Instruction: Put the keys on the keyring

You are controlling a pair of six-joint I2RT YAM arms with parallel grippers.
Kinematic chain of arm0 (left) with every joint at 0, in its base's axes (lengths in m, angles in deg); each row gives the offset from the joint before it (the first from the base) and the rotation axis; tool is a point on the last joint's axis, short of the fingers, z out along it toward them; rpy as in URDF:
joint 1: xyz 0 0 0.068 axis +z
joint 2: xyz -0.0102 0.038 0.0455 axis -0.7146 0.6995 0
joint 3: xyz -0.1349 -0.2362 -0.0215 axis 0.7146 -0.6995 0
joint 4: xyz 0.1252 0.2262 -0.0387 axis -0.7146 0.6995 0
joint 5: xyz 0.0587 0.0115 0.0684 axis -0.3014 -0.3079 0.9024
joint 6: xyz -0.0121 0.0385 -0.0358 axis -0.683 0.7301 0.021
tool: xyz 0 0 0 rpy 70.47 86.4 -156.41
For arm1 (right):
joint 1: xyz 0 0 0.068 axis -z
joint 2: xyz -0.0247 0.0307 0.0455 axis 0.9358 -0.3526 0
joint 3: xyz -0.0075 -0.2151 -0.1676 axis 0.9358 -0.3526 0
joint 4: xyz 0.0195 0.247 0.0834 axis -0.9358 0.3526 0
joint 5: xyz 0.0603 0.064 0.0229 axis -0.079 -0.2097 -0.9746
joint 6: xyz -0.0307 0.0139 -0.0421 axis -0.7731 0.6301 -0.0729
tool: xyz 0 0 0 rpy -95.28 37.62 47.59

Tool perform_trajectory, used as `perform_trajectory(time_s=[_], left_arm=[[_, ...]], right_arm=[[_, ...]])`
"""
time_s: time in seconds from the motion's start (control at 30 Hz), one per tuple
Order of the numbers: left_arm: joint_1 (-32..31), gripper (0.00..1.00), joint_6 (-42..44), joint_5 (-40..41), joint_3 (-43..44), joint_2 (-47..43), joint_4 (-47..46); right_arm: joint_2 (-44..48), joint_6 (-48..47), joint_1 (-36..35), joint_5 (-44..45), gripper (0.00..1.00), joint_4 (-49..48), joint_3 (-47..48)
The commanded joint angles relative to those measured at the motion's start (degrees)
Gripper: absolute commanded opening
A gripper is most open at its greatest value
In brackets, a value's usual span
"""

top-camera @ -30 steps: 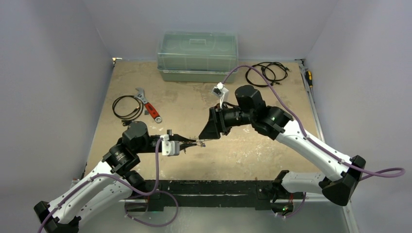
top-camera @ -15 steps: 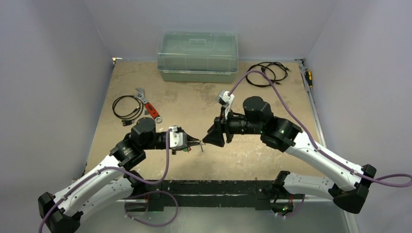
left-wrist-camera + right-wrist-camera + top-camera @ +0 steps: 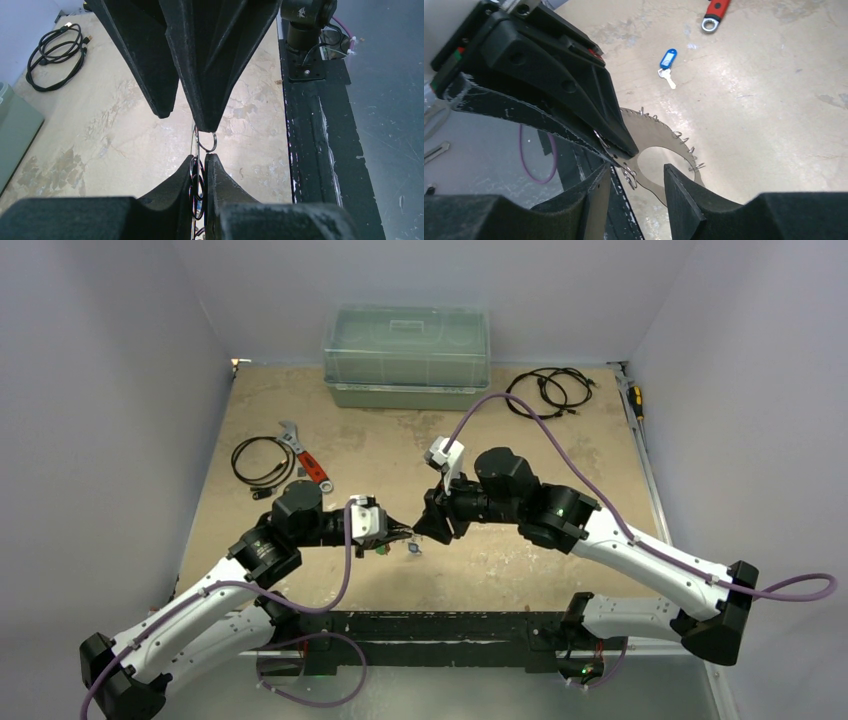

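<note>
Inside left gripper (image 3: 201, 158) — keyring (image 3: 195, 143), pinched.

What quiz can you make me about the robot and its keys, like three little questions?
1. True or false: the silver key with the blue plastic tag lies on the tan table, held by nothing.
2. Which tool clamps the large thin silvery metal keyring? A) left tool B) right tool
3. Fill in: the right tool's jaws stand ___.
Key: 1 true; 2 A; 3 open.
</note>
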Motion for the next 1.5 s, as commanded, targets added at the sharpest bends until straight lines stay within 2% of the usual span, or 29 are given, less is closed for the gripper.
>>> perform_trajectory(time_s=[0.0, 0.5, 0.73, 1.0, 1.2, 1.3, 1.47], left_arm=[[-0.2, 0.0, -0.84, 0.28, 3.13, -0.4, -2.67], [-0.16, 0.0, -1.61, 2.64, 3.75, 0.8, -1.58], [-0.17, 0.0, -1.57, 3.26, 3.84, 0.83, -1.2], [-0.1, 0.0, -1.17, 4.57, 3.98, 1.18, -0.38], [-0.09, 0.0, -1.09, 5.55, 4.11, 1.27, -0.04], [-0.16, 0.0, -0.89, 6.14, 4.05, 1.51, 0.19], [-0.12, 0.0, -0.52, 6.99, 4.04, 2.05, 0.67]], right_arm=[[0.47, -2.34, -0.62, 3.74, 0.45, 0.84, 0.83], [-0.86, -2.87, -2.9, 6.68, 0.38, 0.46, 0.47], [-3.21, -2.63, -4.38, 11.33, 0.34, 1.16, 1.04], [-4.64, -2.63, -5.43, 15.98, 0.23, 2.93, 2.11], [-5.76, -2.44, -6.0, 18.47, 0.04, 4.76, 3.27], [-6.8, -2.45, -6.02, 20.18, 0.0, 7.74, 4.83], [-7.42, -2.13, -6.02, 20.86, 0.0, 10.73, 7.22]])
